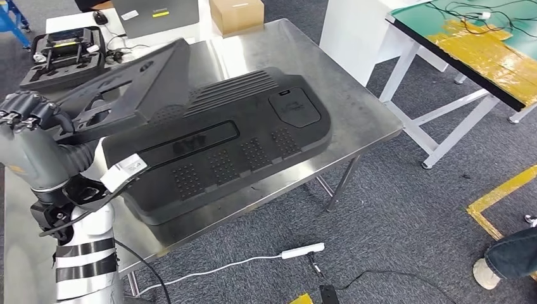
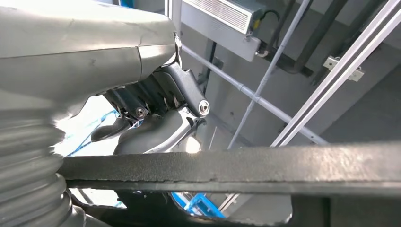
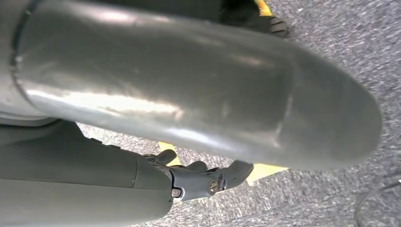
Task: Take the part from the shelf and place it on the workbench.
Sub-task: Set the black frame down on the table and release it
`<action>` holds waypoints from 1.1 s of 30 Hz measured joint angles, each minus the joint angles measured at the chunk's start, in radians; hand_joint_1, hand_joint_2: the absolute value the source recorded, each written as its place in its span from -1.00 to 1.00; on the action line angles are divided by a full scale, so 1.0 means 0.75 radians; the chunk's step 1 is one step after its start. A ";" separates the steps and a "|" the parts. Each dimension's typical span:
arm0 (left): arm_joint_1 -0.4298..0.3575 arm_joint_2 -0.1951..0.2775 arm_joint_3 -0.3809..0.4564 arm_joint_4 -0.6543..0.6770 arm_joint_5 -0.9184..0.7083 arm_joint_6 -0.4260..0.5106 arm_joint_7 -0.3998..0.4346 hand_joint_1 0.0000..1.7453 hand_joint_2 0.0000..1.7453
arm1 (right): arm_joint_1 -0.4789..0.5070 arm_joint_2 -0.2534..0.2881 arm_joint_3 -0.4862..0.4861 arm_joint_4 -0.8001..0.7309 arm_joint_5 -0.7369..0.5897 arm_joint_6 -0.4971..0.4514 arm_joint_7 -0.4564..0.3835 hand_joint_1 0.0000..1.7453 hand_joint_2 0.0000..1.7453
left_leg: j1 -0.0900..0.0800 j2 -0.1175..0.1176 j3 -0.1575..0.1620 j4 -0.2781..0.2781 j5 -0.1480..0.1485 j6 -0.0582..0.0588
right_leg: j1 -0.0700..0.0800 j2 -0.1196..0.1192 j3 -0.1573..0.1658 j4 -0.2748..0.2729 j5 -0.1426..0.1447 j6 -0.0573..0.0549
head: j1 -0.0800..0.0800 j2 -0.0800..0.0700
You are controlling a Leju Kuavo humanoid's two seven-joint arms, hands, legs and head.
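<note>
A large black moulded part (image 1: 221, 145) lies across the steel workbench (image 1: 354, 107). A white tag (image 1: 123, 171) hangs at my left wrist. My left hand (image 1: 28, 117) holds a second black part above the first. In the left wrist view the fingers (image 2: 156, 118) curl over the part's dark edge (image 2: 236, 165). My right hand (image 3: 208, 177) hangs over the grey carpet, its fingers loose and holding nothing.
Behind the part are a black case (image 1: 63, 54) and a cardboard box (image 1: 236, 14). A green-topped table (image 1: 468, 44) stands at the right. On the floor lie a white power strip (image 1: 303, 251) and yellow tape (image 1: 500, 190). A person's shoe (image 1: 487, 273) is at the lower right.
</note>
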 joint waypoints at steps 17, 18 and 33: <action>-0.170 0.065 -0.169 0.173 -0.212 -0.001 0.374 1.00 1.00 | -0.002 0.003 0.000 0.000 0.083 0.087 0.052 -1.00 -1.00 | -0.007 -0.037 -0.001 -0.013 0.024 -0.012 | 0.008 0.014 0.161 -0.353 0.164 0.004 | -0.002 0.000; -0.198 0.078 -0.185 0.207 -0.224 -0.001 0.420 1.00 1.00 | -0.005 0.003 0.000 0.000 0.092 0.091 0.053 -1.00 -1.00 | -0.005 -0.037 -0.002 -0.013 0.025 -0.016 | 0.010 0.014 0.161 -0.353 0.164 0.004 | -0.002 0.000; -0.503 0.194 -0.493 0.820 -0.441 -0.002 0.925 1.00 1.00 | -0.039 0.016 0.000 -0.001 0.203 0.119 0.068 -1.00 -1.00 | -0.014 -0.037 -0.009 -0.013 0.029 -0.028 | 0.000 0.012 0.155 -0.353 0.167 0.000 | -0.001 0.000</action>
